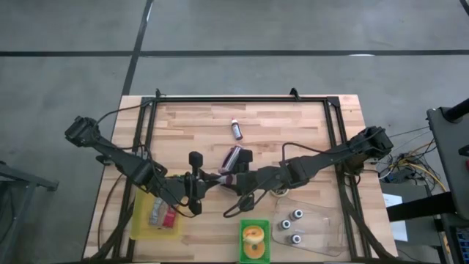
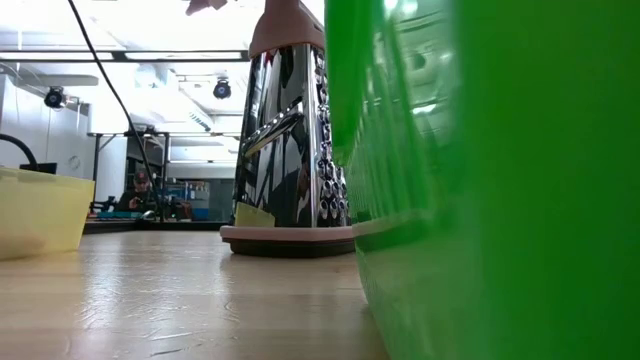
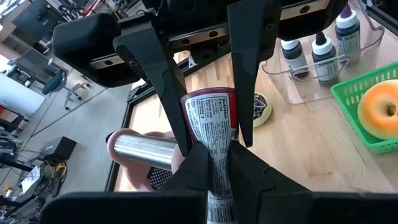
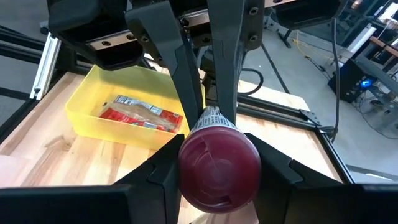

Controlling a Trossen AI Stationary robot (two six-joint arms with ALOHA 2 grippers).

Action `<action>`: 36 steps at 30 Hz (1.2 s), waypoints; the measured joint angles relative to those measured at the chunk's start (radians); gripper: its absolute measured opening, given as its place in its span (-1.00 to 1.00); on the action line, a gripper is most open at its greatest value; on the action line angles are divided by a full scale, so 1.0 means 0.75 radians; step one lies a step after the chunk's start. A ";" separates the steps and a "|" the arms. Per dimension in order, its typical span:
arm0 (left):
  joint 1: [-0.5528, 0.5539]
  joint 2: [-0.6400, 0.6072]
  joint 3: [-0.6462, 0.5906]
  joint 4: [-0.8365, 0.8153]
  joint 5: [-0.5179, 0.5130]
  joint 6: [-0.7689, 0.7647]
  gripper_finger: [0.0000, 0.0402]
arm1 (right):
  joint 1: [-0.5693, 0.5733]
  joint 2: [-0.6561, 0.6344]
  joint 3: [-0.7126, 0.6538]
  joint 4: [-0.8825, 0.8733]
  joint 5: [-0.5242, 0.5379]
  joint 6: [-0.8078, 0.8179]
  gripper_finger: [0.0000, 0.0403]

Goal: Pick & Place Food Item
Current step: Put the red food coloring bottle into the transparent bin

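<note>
A food tube [image 3: 214,124] with a printed label and a maroon cap [image 4: 219,165] hangs above the middle of the table, between my two grippers [image 1: 220,178]. My left gripper [image 3: 219,177] comes from the table's left and is shut on the tube's flat end. My right gripper [image 4: 217,171] comes from the right and is shut on the cap end. A metal grater with pink base [image 2: 285,130] stands upright on the table just beyond them [image 1: 233,157]. My left gripper pinches the tube's flat crimped end [image 3: 217,163] between its two fingers. The fingers lie level, coming from the table's left, along the tube. The tube is lifted clear of the table. My right gripper holds the tube's wide maroon cap end [image 4: 186,163] between its two fingers, one on each side. The fingers lie level, coming from the table's right, along the tube. The tube spans level between the two grippers, clear of the table.
A yellow bin [image 1: 139,220] with wrapped packets sits at the near left. A green basket [image 1: 243,253] with a doughnut and a clear tray [image 1: 322,220] with three small bottles sit at the near edge. A small bottle [image 1: 236,130] lies farther back.
</note>
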 joint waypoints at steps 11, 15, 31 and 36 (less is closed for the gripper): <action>-0.014 -0.007 0.059 0.020 -0.028 0.041 0.31 | 0.004 0.001 -0.001 -0.016 -0.027 0.000 -0.35; -0.046 -0.031 0.100 -0.011 -0.058 0.039 0.68 | 0.010 0.003 -0.003 -0.014 -0.021 -0.009 -0.35; -0.125 -0.332 -0.011 0.107 0.006 0.067 0.88 | 0.033 0.003 -0.003 0.082 0.072 -0.102 -0.35; -0.126 -0.400 -0.131 0.223 0.006 0.080 0.88 | 0.062 0.003 -0.032 0.289 0.156 -0.229 -0.35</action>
